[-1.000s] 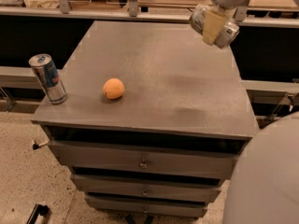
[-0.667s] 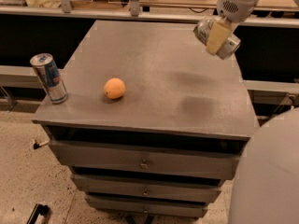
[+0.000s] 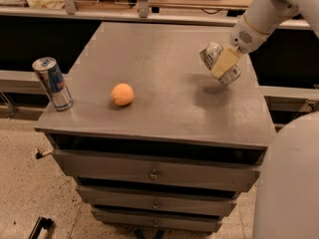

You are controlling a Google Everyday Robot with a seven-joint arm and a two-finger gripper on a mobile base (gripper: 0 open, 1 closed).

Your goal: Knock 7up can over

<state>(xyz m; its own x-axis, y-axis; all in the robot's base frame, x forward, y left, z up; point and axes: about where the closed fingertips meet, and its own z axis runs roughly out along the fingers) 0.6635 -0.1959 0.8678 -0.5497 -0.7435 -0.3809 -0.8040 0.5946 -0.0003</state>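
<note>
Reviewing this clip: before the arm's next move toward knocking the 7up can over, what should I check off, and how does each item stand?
1. 7up can located: ok, it is in the gripper over the right side of the table.
2. Can standing on the table: not ok, it is tilted and held above the surface, with its shadow below.
3. Grip: loosening, the gripper is opening around the can.
4. Orange out of the way: ok, it lies left of centre, apart from the gripper.
5. Blue-and-silver can out of the way: ok, it stands upright at the front-left corner.
6. Label readable: cannot tell.
</note>
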